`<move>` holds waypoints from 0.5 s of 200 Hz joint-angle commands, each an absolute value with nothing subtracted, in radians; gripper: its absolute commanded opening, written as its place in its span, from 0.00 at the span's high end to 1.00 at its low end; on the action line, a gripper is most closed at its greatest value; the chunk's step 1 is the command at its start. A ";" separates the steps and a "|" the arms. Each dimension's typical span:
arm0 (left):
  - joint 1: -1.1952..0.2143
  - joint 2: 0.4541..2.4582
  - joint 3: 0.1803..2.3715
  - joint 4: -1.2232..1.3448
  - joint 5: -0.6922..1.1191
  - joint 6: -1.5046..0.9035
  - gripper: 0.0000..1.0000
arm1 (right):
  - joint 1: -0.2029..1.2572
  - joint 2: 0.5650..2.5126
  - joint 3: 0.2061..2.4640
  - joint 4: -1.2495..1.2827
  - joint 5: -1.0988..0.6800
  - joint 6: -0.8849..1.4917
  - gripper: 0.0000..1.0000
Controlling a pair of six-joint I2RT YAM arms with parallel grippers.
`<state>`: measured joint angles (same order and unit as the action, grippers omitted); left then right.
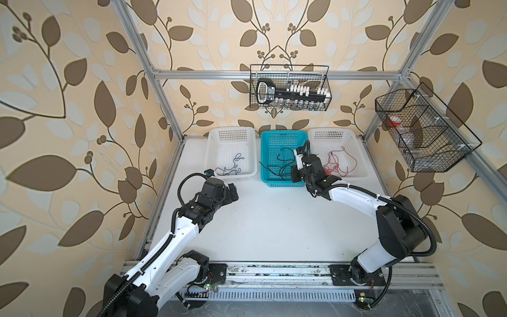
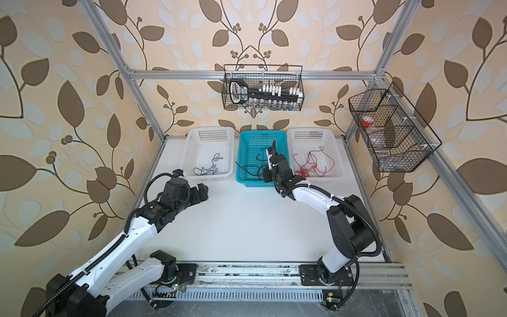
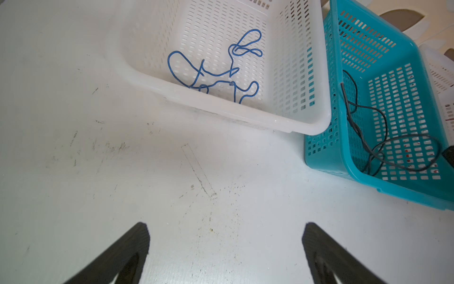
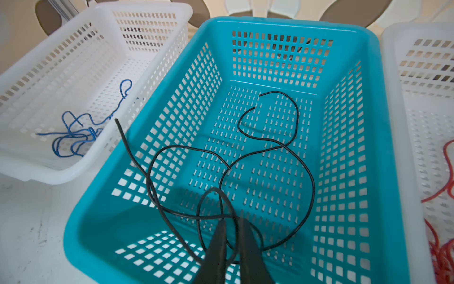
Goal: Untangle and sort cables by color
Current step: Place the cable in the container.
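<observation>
Right tool (image 4: 233,221), jaws nearly together (I cannot tell whether it pinches), sits in the teal basket (image 4: 93,236). Black cables (image 4: 314,189) loop round its tips, so lifting may snag one out. Left tool (image 3: 226,228) is spread, empty.

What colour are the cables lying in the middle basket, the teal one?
Black. The cables show best in the right wrist view.

Three plastic baskets: left white basket (image 1: 231,135), teal basket (image 1: 284,137), right white basket (image 1: 332,134). Two more: back wire basket (image 1: 274,108), side wire basket (image 1: 389,101). Blue cables (image 1: 229,167), black cables (image 1: 279,164), red cables (image 1: 336,164), strands too tangled to count.
</observation>
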<state>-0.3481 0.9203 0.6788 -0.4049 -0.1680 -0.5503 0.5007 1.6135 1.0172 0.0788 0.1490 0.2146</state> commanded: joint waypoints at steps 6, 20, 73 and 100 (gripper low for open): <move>-0.350 0.887 0.680 -0.453 -0.245 -0.530 0.01 | 0.495 1.606 1.053 0.048 0.127 0.194 0.79; -0.348 0.876 0.681 -0.459 -0.260 -0.532 0.01 | 0.494 1.591 1.053 0.037 0.127 0.184 0.74; -0.348 0.856 0.702 -0.492 -0.346 -0.532 0.01 | 0.488 1.467 1.002 0.005 0.102 0.145 0.38; -0.348 0.855 0.716 -0.504 -0.388 -0.525 0.01 | 0.488 1.352 0.913 0.005 0.125 0.140 0.20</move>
<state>-0.3473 0.8711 0.6788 -0.4759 -0.3031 -0.5476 0.4908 1.4418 0.9852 0.0227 0.1154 0.1600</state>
